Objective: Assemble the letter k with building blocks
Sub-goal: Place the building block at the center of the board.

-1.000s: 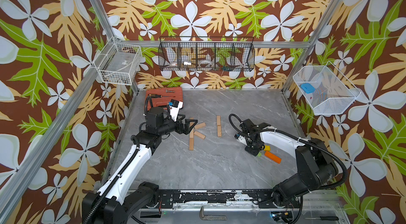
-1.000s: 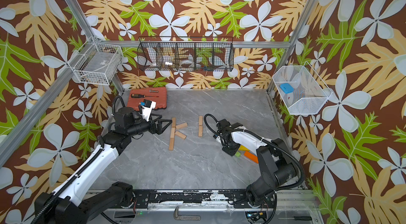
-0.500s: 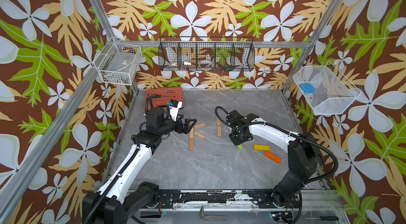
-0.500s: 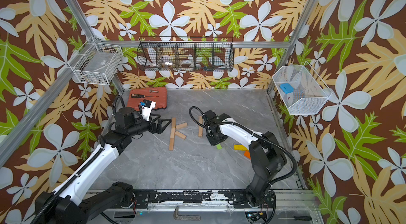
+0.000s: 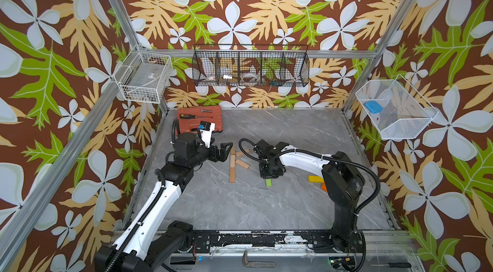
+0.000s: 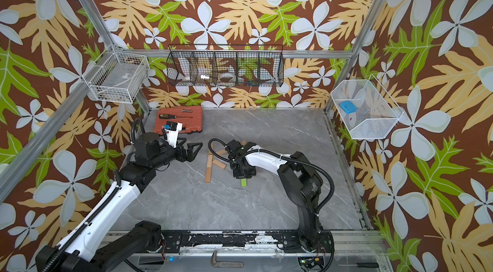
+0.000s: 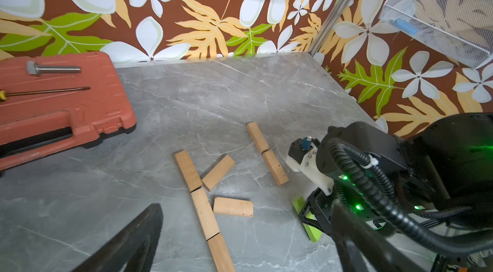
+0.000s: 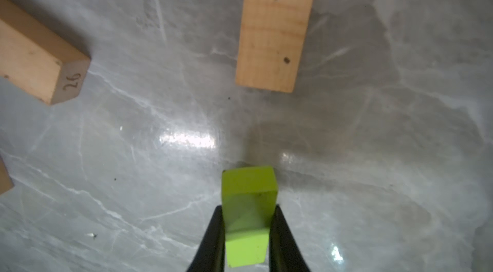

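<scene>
- Tool case (image 5: 200,120): red, lying at the far left of the grey table (image 5: 240,217).
- Left gripper (image 5: 225,150): mine, hovering with jaws standing wide apart and gripping nothing, just left of the wooden row.
- Wooden row (image 5: 232,166): three plain blocks lying end to end in a straight line.
- Slanted blocks: one (image 7: 218,172) and another (image 7: 233,206), branching off the row's right side.
- Right gripper (image 8: 246,212): mine, pointing down and clamping the green block (image 8: 248,185) between its fingers. I am holding it low over the table, right of the wooden group.
- Yellow block (image 5: 315,178) and orange block (image 5: 323,186): lying furthest right, partly hiding behind my right arm.
</scene>
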`<control>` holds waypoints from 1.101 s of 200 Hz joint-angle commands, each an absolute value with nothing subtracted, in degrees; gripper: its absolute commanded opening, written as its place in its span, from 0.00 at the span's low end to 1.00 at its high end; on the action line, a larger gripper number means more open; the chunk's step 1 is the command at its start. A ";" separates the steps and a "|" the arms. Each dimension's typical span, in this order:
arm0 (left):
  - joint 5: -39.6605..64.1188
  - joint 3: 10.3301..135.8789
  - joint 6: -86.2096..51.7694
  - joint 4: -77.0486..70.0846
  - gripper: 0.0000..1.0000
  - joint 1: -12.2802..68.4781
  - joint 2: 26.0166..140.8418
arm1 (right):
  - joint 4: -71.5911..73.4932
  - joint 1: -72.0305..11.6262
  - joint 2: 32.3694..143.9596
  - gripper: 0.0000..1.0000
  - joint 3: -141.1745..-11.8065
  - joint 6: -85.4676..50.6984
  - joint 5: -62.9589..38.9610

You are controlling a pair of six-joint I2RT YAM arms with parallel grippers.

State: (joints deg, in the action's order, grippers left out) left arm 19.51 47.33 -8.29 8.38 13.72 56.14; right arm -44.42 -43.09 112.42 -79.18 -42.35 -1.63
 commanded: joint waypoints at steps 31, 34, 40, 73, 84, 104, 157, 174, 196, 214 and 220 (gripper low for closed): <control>14.15 45.81 -7.73 5.74 1.00 13.53 52.79 | -45.24 -44.10 115.62 0.18 -81.52 -44.77 -0.28; 14.07 45.79 -7.73 5.64 1.00 13.53 52.71 | -45.26 -44.04 115.58 0.19 -81.40 -44.93 -0.02; 14.08 45.70 -7.73 5.63 1.00 13.41 52.71 | -45.43 -43.98 115.47 0.21 -81.17 -45.12 0.51; 15.11 45.97 -7.91 5.67 1.00 13.14 53.35 | -45.02 -44.02 114.71 0.32 -79.99 -46.10 1.14; 15.36 45.97 -7.91 5.71 1.00 13.14 53.49 | -44.99 -43.97 114.46 0.37 -79.81 -46.14 1.14; 15.28 45.97 -7.90 5.63 1.00 13.11 53.39 | -45.13 -43.98 113.95 0.43 -79.56 -46.05 1.86; 15.86 46.14 -8.00 5.71 1.00 13.05 54.15 | -41.31 -44.02 111.17 0.39 -76.46 -48.23 0.27; 15.82 46.14 -8.00 5.71 1.00 13.05 54.23 | -40.70 -43.99 110.10 0.36 -75.56 -48.77 0.42; 15.92 46.14 -8.08 5.73 1.00 13.05 54.40 | -39.53 -44.01 109.00 0.31 -74.30 -49.36 0.20; 15.93 46.22 -8.09 5.80 1.00 13.02 54.57 | -39.37 -44.06 109.17 0.31 -73.85 -49.57 -0.01; 15.92 46.23 -8.09 5.80 1.00 13.03 54.58 | -39.30 -43.95 109.20 0.31 -73.68 -49.65 -0.15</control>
